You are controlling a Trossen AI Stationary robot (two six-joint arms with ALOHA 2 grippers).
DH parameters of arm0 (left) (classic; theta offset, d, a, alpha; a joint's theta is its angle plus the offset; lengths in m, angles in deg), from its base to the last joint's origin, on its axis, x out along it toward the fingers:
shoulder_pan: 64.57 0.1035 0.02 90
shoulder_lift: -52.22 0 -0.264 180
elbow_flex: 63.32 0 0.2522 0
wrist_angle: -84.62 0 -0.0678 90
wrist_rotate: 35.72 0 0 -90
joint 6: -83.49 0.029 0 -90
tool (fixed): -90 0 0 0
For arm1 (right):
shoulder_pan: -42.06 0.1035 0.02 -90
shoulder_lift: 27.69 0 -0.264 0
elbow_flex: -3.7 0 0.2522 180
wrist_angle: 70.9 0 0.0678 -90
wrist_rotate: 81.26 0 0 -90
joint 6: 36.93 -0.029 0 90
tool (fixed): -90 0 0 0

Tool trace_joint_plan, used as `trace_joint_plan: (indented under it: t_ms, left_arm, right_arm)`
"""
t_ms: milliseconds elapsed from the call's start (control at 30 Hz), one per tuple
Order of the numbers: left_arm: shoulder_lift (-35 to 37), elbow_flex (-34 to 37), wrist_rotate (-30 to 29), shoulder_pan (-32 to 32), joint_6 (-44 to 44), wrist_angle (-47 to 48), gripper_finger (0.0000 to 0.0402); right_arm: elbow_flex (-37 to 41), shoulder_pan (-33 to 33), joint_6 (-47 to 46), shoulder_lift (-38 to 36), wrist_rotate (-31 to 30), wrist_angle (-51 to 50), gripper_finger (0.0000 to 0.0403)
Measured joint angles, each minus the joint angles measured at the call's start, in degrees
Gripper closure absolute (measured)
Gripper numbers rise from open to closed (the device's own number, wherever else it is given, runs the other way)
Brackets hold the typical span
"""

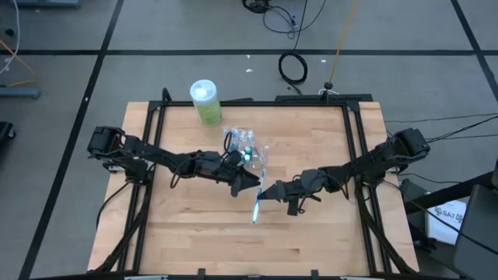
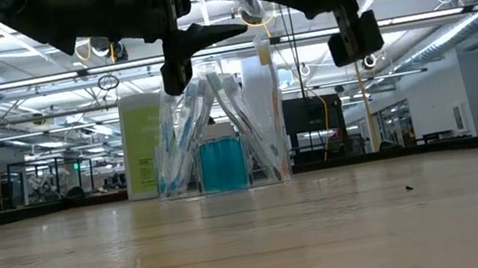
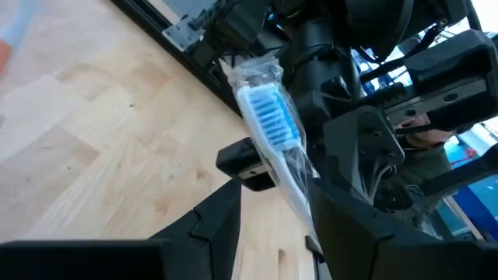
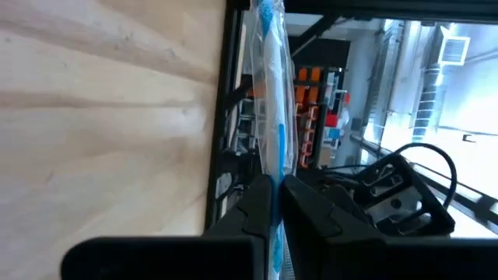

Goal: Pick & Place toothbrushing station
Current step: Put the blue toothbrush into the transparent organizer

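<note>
A blue and white toothbrush [image 1: 256, 204] in a clear wrapper is held above the table's middle; its blue bristle head [image 3: 269, 113] shows in the left wrist view. My right gripper [image 1: 267, 191] is shut on it. My left gripper [image 1: 254, 182] is open beside it, and the wrapped handle [image 3: 294, 183] passes between its fingers, close to one finger [image 3: 342, 225]; whether it touches, I cannot tell. A clear holder [image 1: 245, 144] with several brushes and a blue cup [image 2: 221, 161] stands just beyond, on the table. My right gripper pinches the wrapped toothbrush about the middle of its handle [image 4: 271, 167] between its two fingers. The fingers come level from the table's right side and lie across the brush. The brush is lifted clear of the table and runs from the far side to the near side.
A green bottle with a white cap [image 1: 206, 101] stands at the far left of the wooden table [image 1: 194, 225]. A black frame [image 1: 354, 140] runs along the table's edges. The near half of the table shows bare wood.
</note>
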Motion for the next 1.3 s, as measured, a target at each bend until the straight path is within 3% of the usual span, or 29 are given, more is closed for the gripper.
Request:
trace_joint_plan:
  t_ms: [667,1067,1300]
  left_arm:
    - [0.0,0.0,0.0,1.7,2.3,-0.5,0.0248]
    - [0.0,0.0,-0.1,2.0,4.9,-0.4,0.0389]
    - [0.0,0.0,-0.1,2.0,6.2,-0.5,0.0389]
  right_arm:
    - [0.0,-4.3,0.5,0.3,0.0,0.3,0.0390]
    - [0.0,-4.6,0.3,0.3,0.0,0.1,0.0387]
    - [0.0,-4.6,-10.1,0.3,-0.3,0.4,0.0365]
